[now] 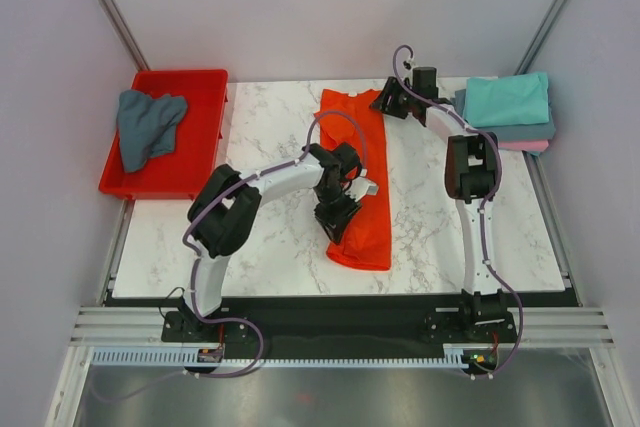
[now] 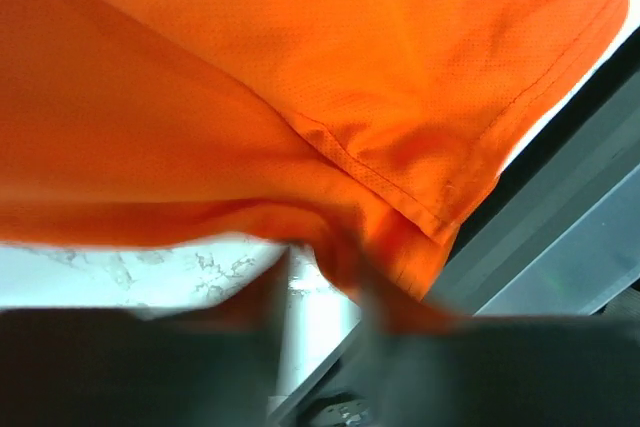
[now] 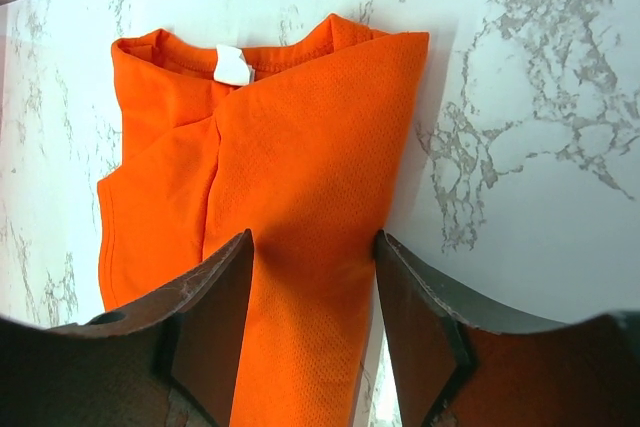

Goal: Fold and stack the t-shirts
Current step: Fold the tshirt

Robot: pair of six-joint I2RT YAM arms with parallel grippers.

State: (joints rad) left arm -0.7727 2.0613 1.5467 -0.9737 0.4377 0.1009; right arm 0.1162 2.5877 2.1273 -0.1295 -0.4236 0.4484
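Hovering right hand [image 3: 312, 244], parted | orange t-shirt [image 3: 300, 147] | white neck label [image 3: 233, 65] unreadable

No writing, brand, number or sign can be read anywhere. The only label in sight is a small white tag [image 3: 234, 65] at the inside of the collar of the orange t-shirt [image 3: 300, 197], lying ahead of the right jaws, beyond their tips. Its face looks blank, with no print that can be made out.
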